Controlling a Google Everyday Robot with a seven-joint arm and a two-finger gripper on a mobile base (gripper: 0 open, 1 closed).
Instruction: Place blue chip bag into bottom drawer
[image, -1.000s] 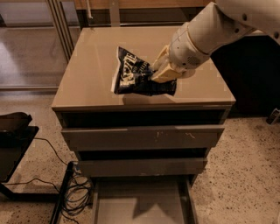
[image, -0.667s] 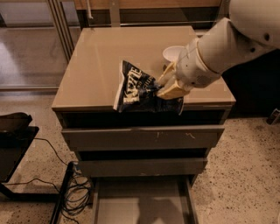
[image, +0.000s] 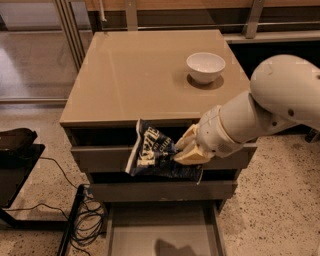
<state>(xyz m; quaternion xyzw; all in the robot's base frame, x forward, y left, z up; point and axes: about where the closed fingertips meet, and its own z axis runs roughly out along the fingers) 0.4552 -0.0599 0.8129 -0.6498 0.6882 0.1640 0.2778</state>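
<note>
My gripper (image: 181, 151) is shut on the right side of the blue chip bag (image: 152, 153), a dark-blue foil bag with white lettering. The bag hangs in the air in front of the cabinet's upper drawer fronts, off the top. The bottom drawer (image: 162, 231) is pulled open below it, a shallow grey tray with thin side walls. The bag's shadow falls on the drawer's floor. My white arm (image: 260, 112) reaches in from the right.
A white bowl (image: 205, 66) stands on the cabinet top (image: 130, 75) at the back right. Black cables (image: 87, 215) and a black stand (image: 15, 170) lie on the speckled floor to the left of the cabinet.
The gripper has carried the bag off the cabinet top, forward and down over the front edge. The bowl has come into view.
</note>
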